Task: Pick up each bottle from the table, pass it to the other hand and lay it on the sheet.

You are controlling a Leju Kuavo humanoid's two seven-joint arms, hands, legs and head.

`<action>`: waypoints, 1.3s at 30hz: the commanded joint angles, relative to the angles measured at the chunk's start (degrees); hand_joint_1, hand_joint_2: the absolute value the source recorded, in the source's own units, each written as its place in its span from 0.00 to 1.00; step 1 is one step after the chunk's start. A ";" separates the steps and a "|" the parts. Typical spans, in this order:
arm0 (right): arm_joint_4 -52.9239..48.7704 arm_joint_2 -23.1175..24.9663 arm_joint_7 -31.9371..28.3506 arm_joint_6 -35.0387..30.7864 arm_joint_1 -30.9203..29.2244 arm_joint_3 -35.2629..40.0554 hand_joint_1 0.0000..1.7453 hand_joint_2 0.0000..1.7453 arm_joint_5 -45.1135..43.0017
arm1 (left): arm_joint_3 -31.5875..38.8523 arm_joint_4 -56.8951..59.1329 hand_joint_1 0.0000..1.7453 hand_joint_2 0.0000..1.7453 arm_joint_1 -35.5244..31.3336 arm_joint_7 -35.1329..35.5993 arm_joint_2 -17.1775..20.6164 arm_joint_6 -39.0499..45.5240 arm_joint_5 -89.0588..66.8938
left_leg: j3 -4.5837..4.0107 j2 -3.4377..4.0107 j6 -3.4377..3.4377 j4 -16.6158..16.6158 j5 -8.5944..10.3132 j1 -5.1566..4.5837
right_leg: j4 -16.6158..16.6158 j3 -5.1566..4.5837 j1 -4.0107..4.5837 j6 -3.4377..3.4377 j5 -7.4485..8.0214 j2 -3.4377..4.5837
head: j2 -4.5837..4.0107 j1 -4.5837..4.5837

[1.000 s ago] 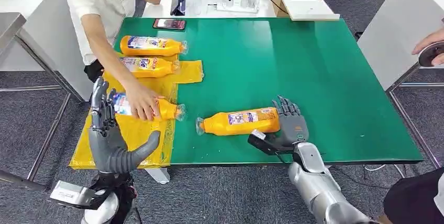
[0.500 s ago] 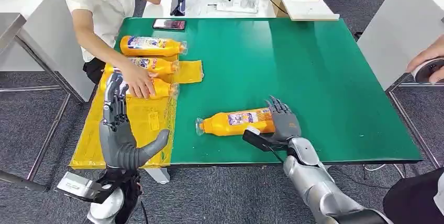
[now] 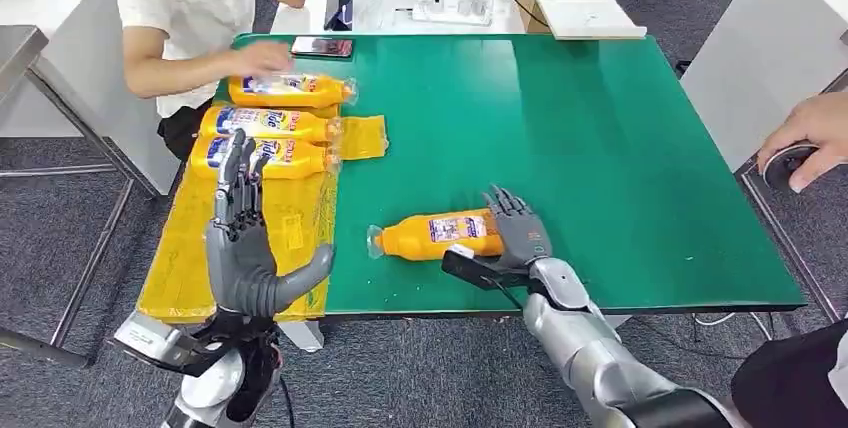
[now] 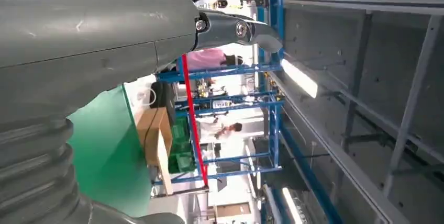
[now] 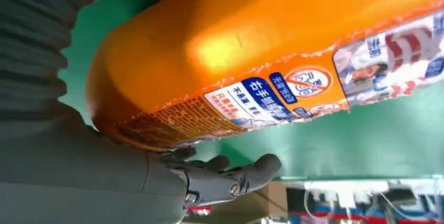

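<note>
Right hand (image 3: 516,235) nearer bottle (image 3: 432,235) base

Bright, even indoor light, shadows soft.
The tabletop (image 3: 560,128) shows evenly lit and sharp; a person's hand (image 3: 262,56) smears with motion blur; glare blooms on the orange bottle (image 5: 272,51) up close.

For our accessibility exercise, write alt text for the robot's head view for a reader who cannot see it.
The robot's right hand is open at the base of an orange bottle lying on a green table. Its left hand is raised open over a yellow sheet, where a seated person touches one of three more bottles.
</note>
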 commanded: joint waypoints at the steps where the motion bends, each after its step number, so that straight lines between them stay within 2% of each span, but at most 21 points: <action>1: 7.26 -1.27 6.53 12.37 -1.24 0.04 0.00 1.00 -2.44 | -1.83 6.65 0.00 1.00 -3.88 1.25 0.20 -1.46 1.69 | 0.31 -0.15 -0.11 -0.10 -0.02 0.08 | -0.12 0.36 0.10 -0.12 -0.06 -0.22 | -0.02 -0.02; 5: 7.11 -1.71 6.35 12.54 -1.05 -0.06 0.00 1.00 -2.58 | -1.76 7.12 0.00 1.00 -4.11 1.26 0.03 -1.44 1.72 | 0.66 -0.04 -0.02 -0.07 -0.06 0.05 | -0.14 0.62 0.09 -0.09 -0.07 -0.14 | 0.00 0.00; 6: 7.23 -1.52 6.62 12.96 -1.09 -0.71 0.24 1.00 -3.31 | -1.78 7.11 0.00 1.00 -4.09 1.26 0.02 -1.51 1.77 | 0.69 -0.11 -0.07 -0.09 -0.02 0.11 | -0.21 0.71 0.16 -0.14 -0.04 -0.26 | -0.02 0.00; 7: 7.52 -1.59 7.18 13.77 -1.15 -0.82 0.94 1.00 -3.45 | -1.80 7.25 0.00 1.00 -4.20 1.32 -0.01 -1.71 1.93 | 0.77 0.04 -0.03 -0.07 -0.06 0.07 | -0.15 0.75 0.11 -0.10 -0.04 -0.08 | 0.00 -0.02; 8: 7.53 -1.90 7.85 14.18 -1.03 -0.16 1.00 1.00 -2.75 | -1.82 7.43 0.00 1.00 -4.31 1.34 -0.12 -1.76 1.99 | 0.78 -0.01 -0.07 -0.11 -0.02 0.10 | -0.23 0.80 0.15 -0.14 0.01 -0.16 | 0.00 0.00; 13: 7.37 -2.59 6.74 15.16 0.00 -1.32 1.00 1.00 -4.26 | -1.88 7.93 0.00 1.00 -4.46 1.43 -0.32 -1.88 2.25 | 0.91 -0.15 -0.04 -0.11 -0.03 0.11 | -0.23 0.94 0.16 -0.13 -0.04 -0.28 | 0.00 0.00; 24: 4.64 0.20 -6.74 2.08 2.12 -7.17 1.00 1.00 -11.97 | -1.03 5.20 0.00 1.00 -2.60 0.24 -0.03 0.79 0.38 | 0.91 0.12 -0.01 -0.08 -0.10 0.07 | -0.15 0.92 0.11 -0.09 -0.03 0.01 | 0.00 0.00; 27: 0.76 4.04 -16.12 -3.14 4.42 -11.54 1.00 1.00 -19.12 | 0.83 2.47 0.00 1.00 0.94 -0.66 0.33 4.93 -1.53 | 0.87 0.09 -0.07 -0.14 -0.09 0.11 | -0.21 0.90 0.16 -0.17 -0.03 -0.06 | 0.00 -0.02; 28: -2.24 6.19 -21.83 -4.56 6.22 -14.18 1.00 1.00 -24.00 | 2.48 2.37 0.00 1.00 2.94 2.17 -0.48 7.00 -0.78 | 0.89 0.27 -0.05 -0.12 -0.15 0.09 | -0.18 0.87 0.14 -0.14 -0.03 0.14 | -0.02 0.00; 30: -5.63 7.85 -22.04 -5.70 8.60 -13.30 1.00 1.00 -25.36 | 2.94 2.71 0.00 1.00 4.60 2.11 -0.47 7.18 0.19 | 0.86 0.42 -0.08 -0.13 -0.19 0.12 | -0.16 0.81 0.16 -0.17 -0.03 0.29 | -0.02 0.00; 33: -7.53 7.59 -22.35 -5.44 9.51 -12.41 1.00 1.00 -27.09 | 2.87 3.31 0.00 1.00 4.43 2.05 -0.71 7.39 0.55 | 0.54 0.25 -0.03 -0.05 -0.15 0.10 | -0.02 0.54 0.15 -0.11 -0.06 0.14 | -0.02 -0.02; 35: -15.69 10.23 -29.59 -3.36 13.51 -13.68 0.91 1.00 -36.68 | 4.03 4.53 0.00 1.00 6.12 6.83 -1.73 6.62 3.89 | 0.35 0.14 -0.03 -0.03 -0.12 0.11 | -0.02 0.37 0.16 -0.11 -0.07 0.05 | 0.00 -0.04; 37: -29.79 12.11 -28.55 -2.58 20.80 -8.10 0.99 1.00 -43.78 | 4.37 7.00 0.00 1.00 8.11 8.34 -2.03 2.02 8.75 | 0.33 -0.01 -0.06 -0.05 -0.17 0.20 | -0.06 0.42 0.22 -0.14 -0.14 0.03 | -0.02 -0.02; 39: -39.60 11.56 -25.88 -1.98 25.67 -1.36 1.00 1.00 -48.88 | 4.02 7.49 0.00 1.00 9.81 6.91 -2.01 -0.47 9.24 | 0.51 -0.09 -0.09 -0.13 -0.26 0.22 | -0.11 0.65 0.23 -0.18 -0.25 -0.09 | 0.00 0.02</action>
